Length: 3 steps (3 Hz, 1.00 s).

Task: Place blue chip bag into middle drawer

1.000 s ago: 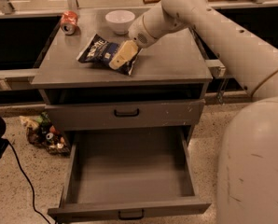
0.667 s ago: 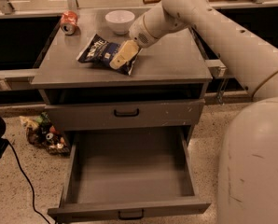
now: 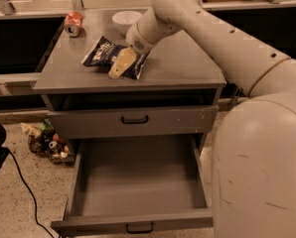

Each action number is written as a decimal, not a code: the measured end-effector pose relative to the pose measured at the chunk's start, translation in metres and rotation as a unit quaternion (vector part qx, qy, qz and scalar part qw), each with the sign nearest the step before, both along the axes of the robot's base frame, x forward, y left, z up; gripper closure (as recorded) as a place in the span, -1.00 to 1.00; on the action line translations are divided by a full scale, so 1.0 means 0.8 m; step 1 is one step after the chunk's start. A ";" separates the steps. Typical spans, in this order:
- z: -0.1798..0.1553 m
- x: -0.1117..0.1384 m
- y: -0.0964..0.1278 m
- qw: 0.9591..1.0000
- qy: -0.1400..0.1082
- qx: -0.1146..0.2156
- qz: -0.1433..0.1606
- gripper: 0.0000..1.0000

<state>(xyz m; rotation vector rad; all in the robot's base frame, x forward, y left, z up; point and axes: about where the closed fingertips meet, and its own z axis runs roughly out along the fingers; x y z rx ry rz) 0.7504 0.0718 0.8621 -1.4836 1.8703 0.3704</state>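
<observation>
Camera view: the gripper rests on the blue chip bag atop the cabinet. It seems to have edged slightly toward the cabinet's front since a second ago, and whether it clamps the bag I cannot tell. The bag is unmoved. Below the cabinet top, the middle drawer stays pulled open.

Arm outstretched, hand far forward, perhaps downturned

Gripper on blue chip bag; middle drawer open below w/ free floor
</observation>
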 end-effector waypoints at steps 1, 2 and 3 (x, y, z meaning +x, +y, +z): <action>-0.014 0.008 0.002 1.000 -0.005 -0.011 -0.009 -0.62; -0.023 0.013 -0.001 1.000 -0.007 -0.013 -0.015 -0.16; -0.020 0.012 -0.006 1.000 -0.014 -0.013 -0.019 0.31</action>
